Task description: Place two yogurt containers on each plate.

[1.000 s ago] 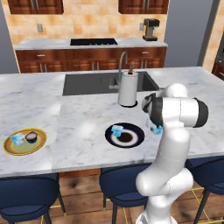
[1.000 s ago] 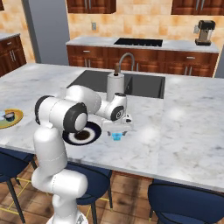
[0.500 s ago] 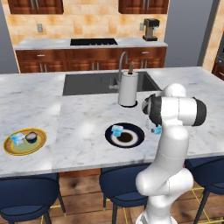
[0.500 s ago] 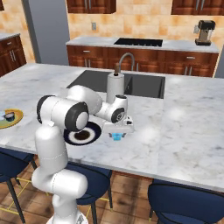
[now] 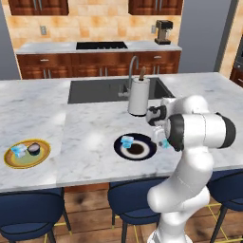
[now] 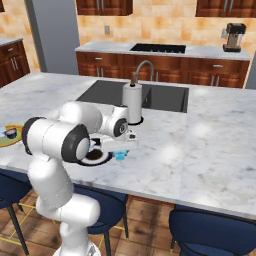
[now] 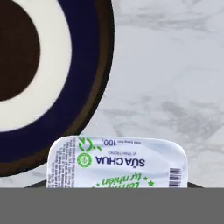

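Gripper (image 6: 121,153) clamped on a pale-blue yogurt tub (image 7: 117,162), white foil lid printed green, upright, its long axis across the jaws, in the air at the right edge of the black plate (image 5: 144,153); beyond, another tub (image 5: 127,141) on that plate.

1. Marble island counter (image 5: 85,123); the sink (image 5: 99,90) is set into its far half.
2. White cylinder (image 5: 138,97) with a brown stick stands by the sink.
3. Black plate (image 5: 142,153) carries one pale-blue yogurt tub (image 5: 127,141) on its left rim.
4. Golden-yellow plate (image 5: 9,160) holds a pale-blue tub (image 5: 19,151) and a dark round cup (image 5: 33,149).
5. Another pale-blue tub (image 5: 163,143) shows at the arm's wrist, right of the black plate.
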